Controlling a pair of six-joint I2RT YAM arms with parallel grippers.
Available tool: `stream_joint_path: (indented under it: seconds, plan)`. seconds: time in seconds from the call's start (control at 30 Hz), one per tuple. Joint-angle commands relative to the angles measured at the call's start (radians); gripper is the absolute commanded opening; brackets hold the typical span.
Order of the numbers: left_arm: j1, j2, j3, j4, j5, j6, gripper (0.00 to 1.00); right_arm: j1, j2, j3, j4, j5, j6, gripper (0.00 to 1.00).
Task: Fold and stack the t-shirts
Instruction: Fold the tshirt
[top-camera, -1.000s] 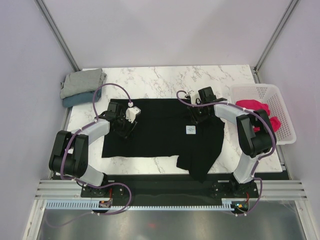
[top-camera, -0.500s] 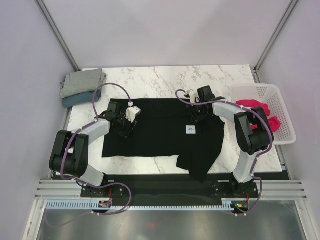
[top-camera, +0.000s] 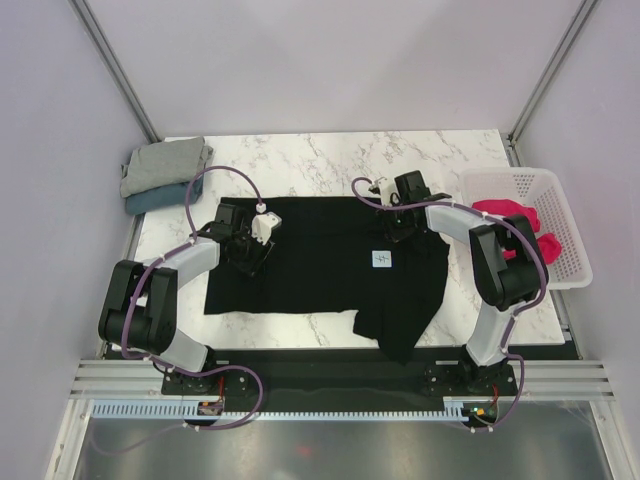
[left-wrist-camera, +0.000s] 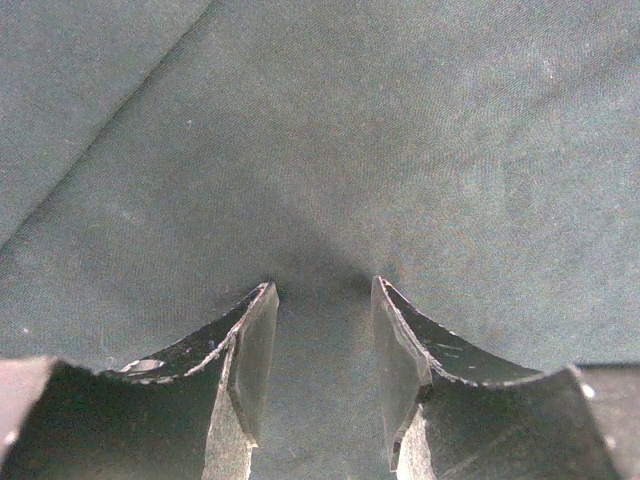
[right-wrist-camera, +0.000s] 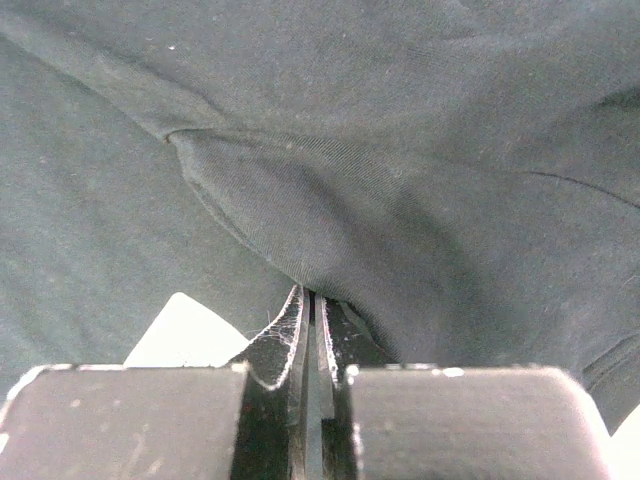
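Note:
The black t-shirt (top-camera: 310, 262) lies spread on the marble table, its small white tag (top-camera: 381, 259) facing up and its right part bunched toward the near edge. My left gripper (top-camera: 250, 256) is open, its fingertips (left-wrist-camera: 262, 300) pressed down on the shirt's left part (left-wrist-camera: 330, 150). My right gripper (top-camera: 396, 228) is shut on a raised fold of the black shirt (right-wrist-camera: 330, 220) near its far right edge. The grey shirt (top-camera: 166, 164) lies folded on the dusty blue one (top-camera: 150, 201) at the far left corner. The pink-red shirt (top-camera: 510, 214) lies in the basket.
The white mesh basket (top-camera: 560, 200) stands at the table's right edge. The frame posts rise at both far corners. Bare marble (top-camera: 330, 155) shows behind the black shirt.
My right gripper has shifted slightly toward the back left on the shirt's edge. The left arm has not visibly moved.

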Motion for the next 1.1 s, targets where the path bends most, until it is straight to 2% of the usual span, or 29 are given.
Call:
stream_joint_path:
  seconds: [0.0, 0.3, 0.6, 0.9, 0.93, 0.97, 1.07]
  plan:
    - [-0.004, 0.026, -0.01, 0.011, 0.016, -0.024, 0.5, 0.001, -0.075, 0.017, -0.02, -0.031, 0.032, 0.06]
    - [-0.004, 0.029, -0.005, 0.01, 0.014, -0.024, 0.5, 0.029, -0.163, -0.001, -0.109, -0.105, 0.046, 0.07]
    - [-0.004, 0.019, -0.001, 0.004, 0.005, -0.023, 0.5, 0.048, -0.143, 0.025, -0.196, -0.203, 0.02, 0.08]
    - [-0.004, 0.003, 0.007, 0.006, -0.037, -0.021, 0.5, 0.048, -0.129, 0.103, -0.359, -0.397, -0.058, 0.06]
    - [-0.004, 0.005, 0.007, 0.004, -0.035, -0.021, 0.5, 0.049, -0.128, 0.114, -0.37, -0.404, -0.066, 0.08]
    - [-0.004, 0.005, 0.01, 0.004, -0.034, -0.021, 0.5, 0.048, -0.12, 0.117, -0.388, -0.415, -0.072, 0.2]
    - [-0.004, 0.005, 0.011, 0.001, -0.037, -0.02, 0.5, 0.046, -0.091, 0.139, -0.429, -0.435, -0.106, 0.38]
